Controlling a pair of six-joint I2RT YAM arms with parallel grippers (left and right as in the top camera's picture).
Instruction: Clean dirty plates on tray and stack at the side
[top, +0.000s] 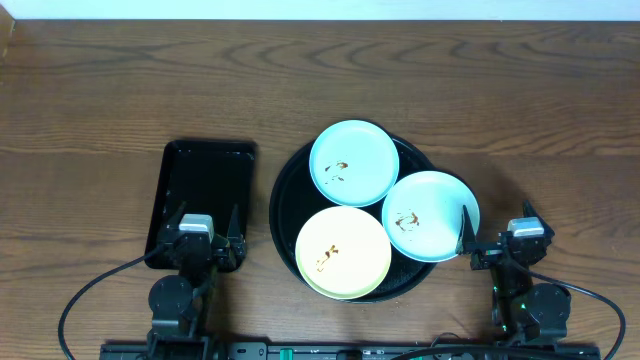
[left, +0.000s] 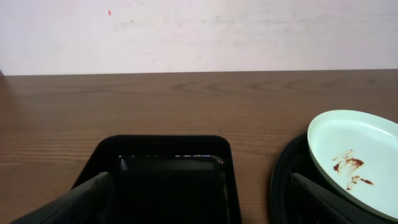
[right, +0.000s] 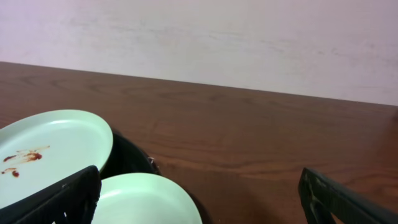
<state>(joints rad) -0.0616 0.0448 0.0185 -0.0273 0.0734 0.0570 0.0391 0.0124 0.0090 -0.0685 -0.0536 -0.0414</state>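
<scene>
Three smeared plates (top: 354, 163) cover most of the tray (top: 285, 200).

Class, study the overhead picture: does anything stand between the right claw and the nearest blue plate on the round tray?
Nothing visible does. The right claw, open and empty, sits right beside the nearest blue plate, with one finger at the plate's right rim.

Open table (top: 100, 90) around tray (top: 283, 195), three plates (top: 360, 150) filling it
</scene>
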